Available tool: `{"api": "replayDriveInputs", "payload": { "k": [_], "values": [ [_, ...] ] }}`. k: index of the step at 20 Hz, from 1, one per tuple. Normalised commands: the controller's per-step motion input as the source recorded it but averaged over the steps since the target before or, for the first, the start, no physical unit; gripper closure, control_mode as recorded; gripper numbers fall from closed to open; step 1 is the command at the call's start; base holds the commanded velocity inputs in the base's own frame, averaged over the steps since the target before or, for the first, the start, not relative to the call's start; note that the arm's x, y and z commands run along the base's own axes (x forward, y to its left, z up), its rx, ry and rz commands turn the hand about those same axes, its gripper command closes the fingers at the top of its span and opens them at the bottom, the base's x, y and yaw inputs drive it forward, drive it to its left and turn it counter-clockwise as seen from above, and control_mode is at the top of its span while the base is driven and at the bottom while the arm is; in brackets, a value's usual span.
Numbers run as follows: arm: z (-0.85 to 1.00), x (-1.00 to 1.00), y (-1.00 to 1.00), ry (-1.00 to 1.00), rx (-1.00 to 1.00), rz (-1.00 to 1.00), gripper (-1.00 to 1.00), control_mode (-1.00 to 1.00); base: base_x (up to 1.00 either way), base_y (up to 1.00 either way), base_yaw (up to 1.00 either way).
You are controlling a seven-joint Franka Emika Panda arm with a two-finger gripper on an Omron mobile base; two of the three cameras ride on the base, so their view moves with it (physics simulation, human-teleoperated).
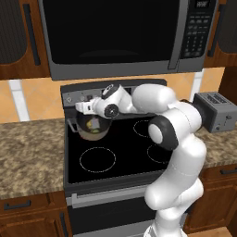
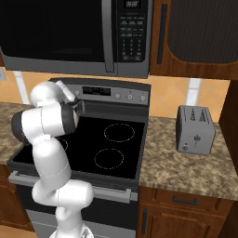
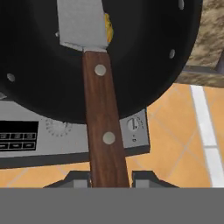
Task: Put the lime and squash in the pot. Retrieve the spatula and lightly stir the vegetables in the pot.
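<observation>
My gripper (image 3: 111,177) is shut on the brown riveted handle of the spatula (image 3: 99,109). Its grey blade (image 3: 82,24) reaches down into the dark inside of the pot (image 3: 153,57). A sliver of the yellow squash (image 3: 107,28) shows at the blade's right edge; the lime is hidden there. In the left base view the hand (image 1: 84,107) hangs just above the dark pot (image 1: 92,132) on the stove's back left burner, and pale yellow-green vegetables (image 1: 94,125) lie inside it.
The black stovetop (image 1: 115,152) has free burners in front of and right of the pot. The stove's control panel (image 3: 17,135) and a knob (image 3: 132,124) stand behind. A grey toaster (image 2: 195,129) sits on the right counter. The microwave (image 1: 120,32) hangs low overhead.
</observation>
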Motion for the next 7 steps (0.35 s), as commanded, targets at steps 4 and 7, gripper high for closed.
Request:
{"api": "replayDriveInputs", "payload": {
  "k": [4, 7],
  "values": [
    [-0.70, 0.14, 0.00, -0.16, 0.00, 0.00, 1.00, -1.00, 0.00, 0.00, 0.00],
    [-0.05, 0.15, 0.00, -0.20, 0.00, 0.00, 1.00, -1.00, 0.00, 0.00, 0.00]
  ]
}}
